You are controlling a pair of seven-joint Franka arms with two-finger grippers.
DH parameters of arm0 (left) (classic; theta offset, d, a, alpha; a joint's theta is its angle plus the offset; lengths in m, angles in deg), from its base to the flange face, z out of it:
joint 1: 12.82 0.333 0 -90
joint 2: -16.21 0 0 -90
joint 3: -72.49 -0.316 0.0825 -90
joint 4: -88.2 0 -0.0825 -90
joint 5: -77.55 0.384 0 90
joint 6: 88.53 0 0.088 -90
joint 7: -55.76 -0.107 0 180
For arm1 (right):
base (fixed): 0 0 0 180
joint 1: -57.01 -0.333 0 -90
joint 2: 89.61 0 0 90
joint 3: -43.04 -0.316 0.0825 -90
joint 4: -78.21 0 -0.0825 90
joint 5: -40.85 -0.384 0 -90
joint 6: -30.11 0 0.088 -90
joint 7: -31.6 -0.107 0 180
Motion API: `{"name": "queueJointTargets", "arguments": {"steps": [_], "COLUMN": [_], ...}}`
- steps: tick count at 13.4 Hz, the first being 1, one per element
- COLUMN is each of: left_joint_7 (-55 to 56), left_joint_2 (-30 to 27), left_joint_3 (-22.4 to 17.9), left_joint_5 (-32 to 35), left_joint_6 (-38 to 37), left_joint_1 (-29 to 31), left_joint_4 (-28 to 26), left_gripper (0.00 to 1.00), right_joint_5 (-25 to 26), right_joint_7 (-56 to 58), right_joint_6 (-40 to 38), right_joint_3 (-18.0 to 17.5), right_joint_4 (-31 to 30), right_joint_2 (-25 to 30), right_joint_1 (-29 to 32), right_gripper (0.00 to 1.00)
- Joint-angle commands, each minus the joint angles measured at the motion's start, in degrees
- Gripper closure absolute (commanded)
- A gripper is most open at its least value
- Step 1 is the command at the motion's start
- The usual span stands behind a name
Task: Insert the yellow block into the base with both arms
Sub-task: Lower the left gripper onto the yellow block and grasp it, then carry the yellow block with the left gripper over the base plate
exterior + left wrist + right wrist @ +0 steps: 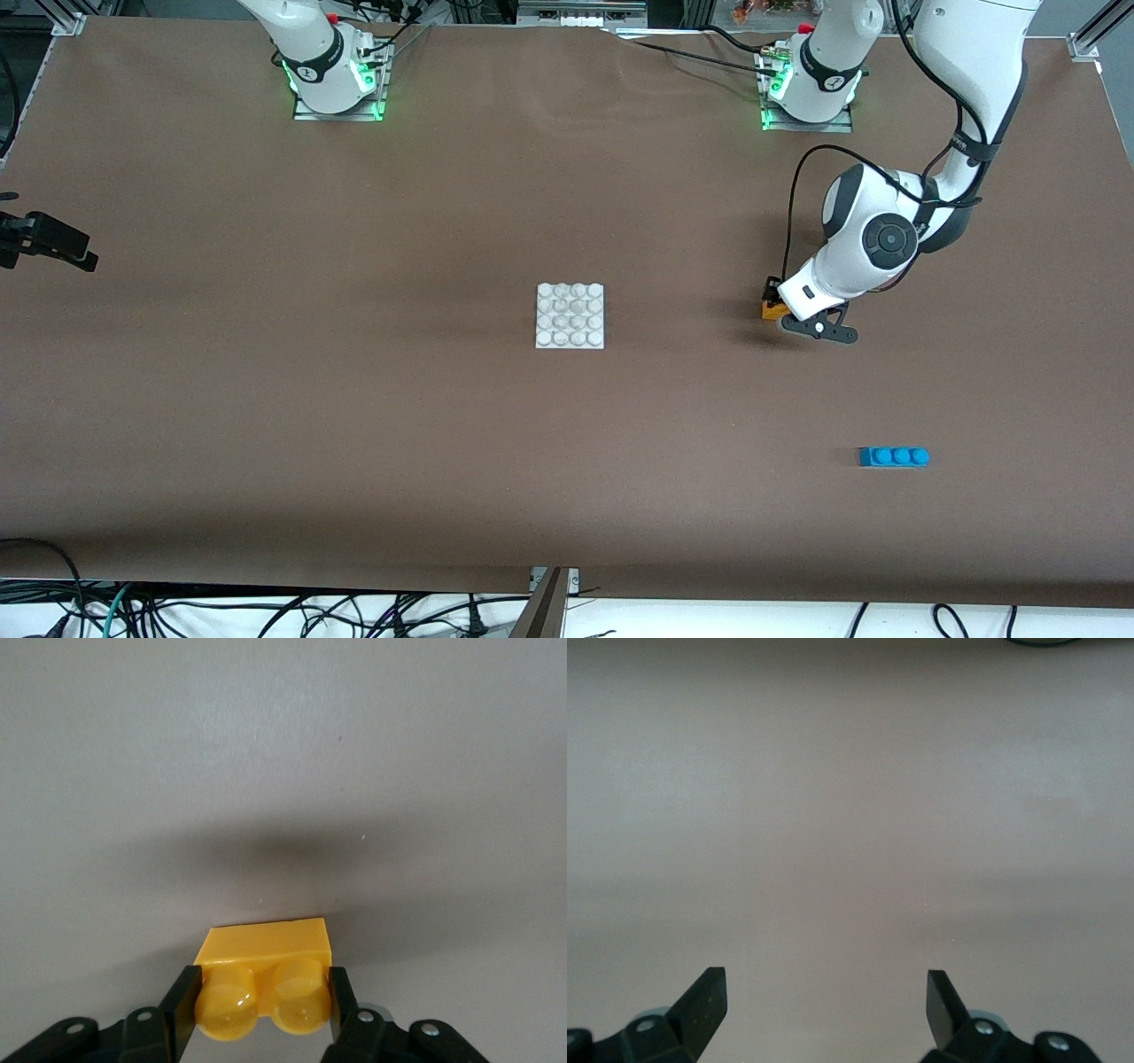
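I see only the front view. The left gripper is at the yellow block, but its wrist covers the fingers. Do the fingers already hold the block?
Observer: Yes. In the left wrist view the left gripper has one finger on each side of the yellow block, pressed against its two studs.
Operator: Is the block upright?
Observer: Its studs point toward the wrist camera, so the gripper comes from the stud side.
Operator: The right gripper is only at the edge of my view. Is it open?
Observer: Yes. The right gripper is open and holds nothing; only bare table shows between its fingers.
Operator: Then the base waits.
Observer: Yes, the base is untouched.
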Motion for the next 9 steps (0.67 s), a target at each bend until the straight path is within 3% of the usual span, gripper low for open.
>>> {"name": "queueJointTargets", "arguments": {"steps": [1, 4, 9], "left_joint_7": [-0.37, 1.99, 13.5], "left_joint_2": [-1.39, 0.18, 7.73], "left_joint_3": [0.31, 0.4, 0.4], "left_joint_5": [-0.51, -0.51, -0.68], "left_joint_6": [-7.83, -22.07, -27.56], "left_joint_1": [-1.2, -5.84, -15.87], "left_joint_4": [5.64, 18.63, 33.51], "left_gripper": [0.78, 0.78, 0.79], "right_joint_5": [-0.14, -0.14, -0.14], "right_joint_7": [0.97, 0.97, 0.97], "right_joint_6": [-0.05, -0.05, -0.05], "right_joint_3": [0.01, 0.01, 0.01], "right_joint_4": [0.19, 0.19, 0.28], "right_joint_2": [0.03, 0.03, -0.23], "right_joint_1": [0.01, 0.01, 0.01], "right_gripper": [0.0, 0.0, 0.0]}}
